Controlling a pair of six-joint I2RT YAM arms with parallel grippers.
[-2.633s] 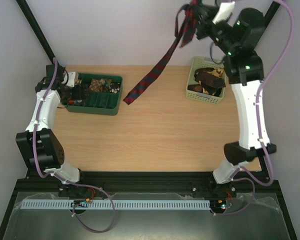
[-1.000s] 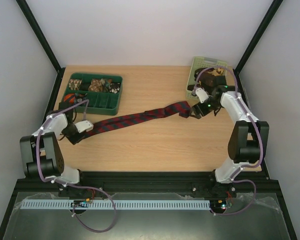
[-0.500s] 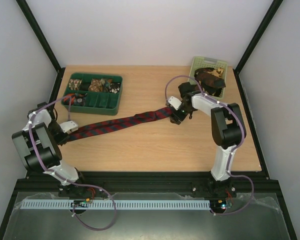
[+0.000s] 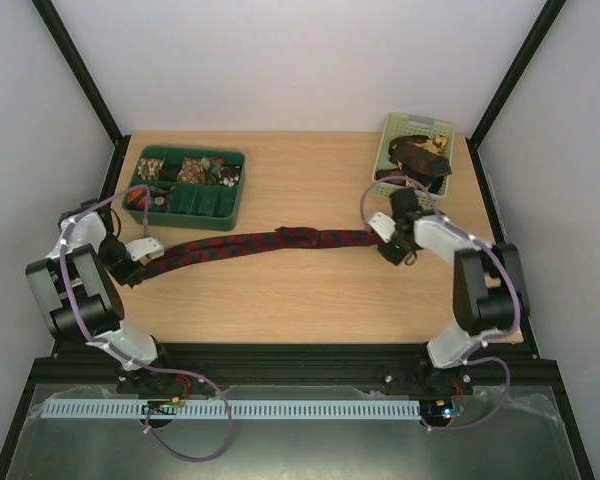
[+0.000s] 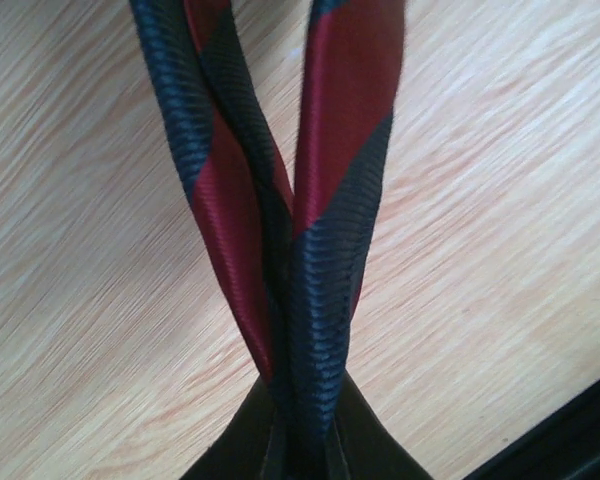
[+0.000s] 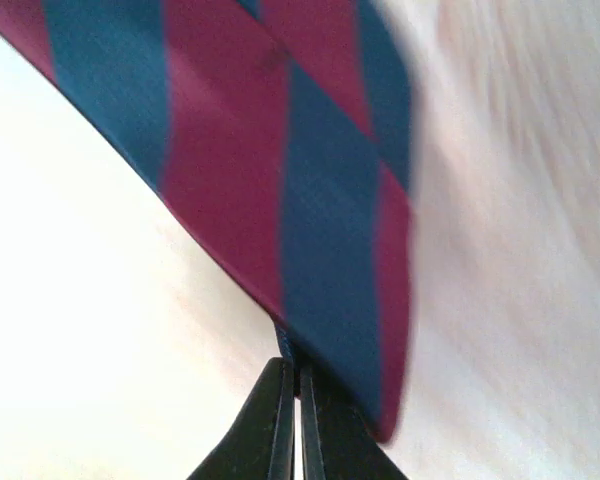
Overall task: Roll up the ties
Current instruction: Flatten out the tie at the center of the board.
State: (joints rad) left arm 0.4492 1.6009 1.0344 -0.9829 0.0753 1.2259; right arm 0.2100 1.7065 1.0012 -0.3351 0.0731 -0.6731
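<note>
While the left gripper (image 4: 132, 267) clenches one end of the dark red, navy-striped fabric necktie (image 4: 242, 244), it lies stretched just in front of the dark green divided tray (image 4: 188, 222). Well right of that tray, the right gripper (image 4: 387, 247) pinches its other end.

The tie (image 4: 260, 243) lies across the table (image 4: 310, 290), running from the left gripper (image 4: 130, 267) near the left edge to the right gripper (image 4: 386, 240) on the right. The divided tray (image 4: 235, 195) sits behind its left end. The basket (image 4: 383, 170), in the far right corner behind the right gripper, holds other ties (image 4: 420, 158).
</note>
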